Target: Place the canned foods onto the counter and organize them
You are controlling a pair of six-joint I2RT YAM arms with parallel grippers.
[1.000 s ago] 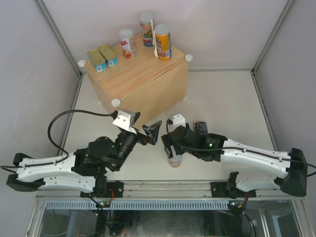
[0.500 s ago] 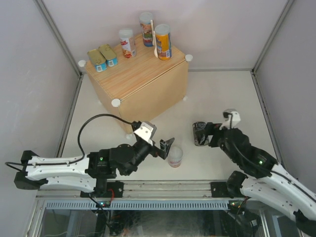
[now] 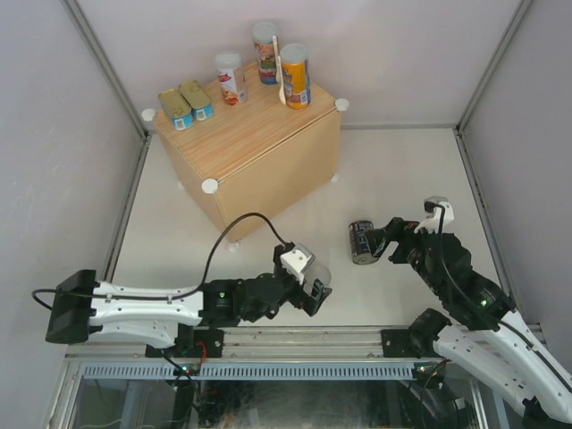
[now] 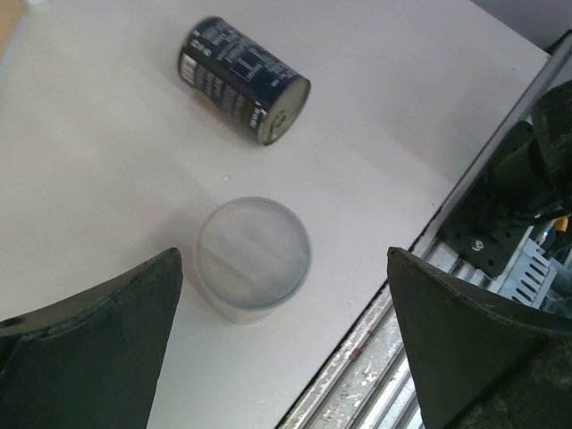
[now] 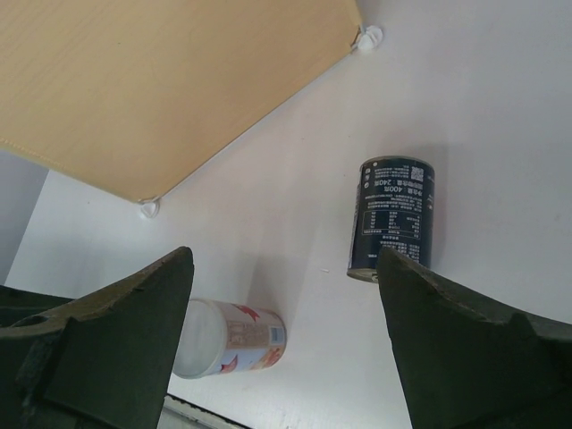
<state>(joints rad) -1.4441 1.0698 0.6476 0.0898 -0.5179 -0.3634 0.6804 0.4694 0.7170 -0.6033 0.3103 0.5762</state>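
Top view, counter: The light-wood counter [image 3: 268, 152] stands at the far left of the white table [image 3: 402, 179], with white knobs at its corners.
Top view, cans on top: Five sit on the counter: two flat tins [image 3: 176, 109] side by side near its left corner, and a red-white can [image 3: 231, 78], a blue can [image 3: 265, 40] and an orange can [image 3: 296, 76] upright toward its far edge.
Top view, cans on the table: A dark can [image 3: 363, 242] lies on its side. A pale-lidded can [image 3: 317, 273] stands upright near the arms' bases.
Top view, arms: The left gripper [image 3: 315, 284] is at the pale-lidded can. The right gripper [image 3: 382, 243] is just beside the dark can.
Left wrist view, hand: The left gripper [image 4: 282, 264] is spread wide and grasps nothing. The pale-lidded can [image 4: 253, 255] stands between its fingers [image 4: 89, 349], clear of both.
Left wrist view, beyond: The dark can [image 4: 243, 80] lies on its side, apart from the upright one.
Right wrist view, hand: The right gripper [image 5: 286, 255] is spread wide and empty.
Right wrist view, cans: The dark can [image 5: 393, 219] lies ahead of the fingers [image 5: 465, 349], not between them. The pale-lidded can [image 5: 228, 338] shows a red-and-white label, low in the frame.
Right wrist view, counter: The counter [image 5: 179, 80] fills the upper left.
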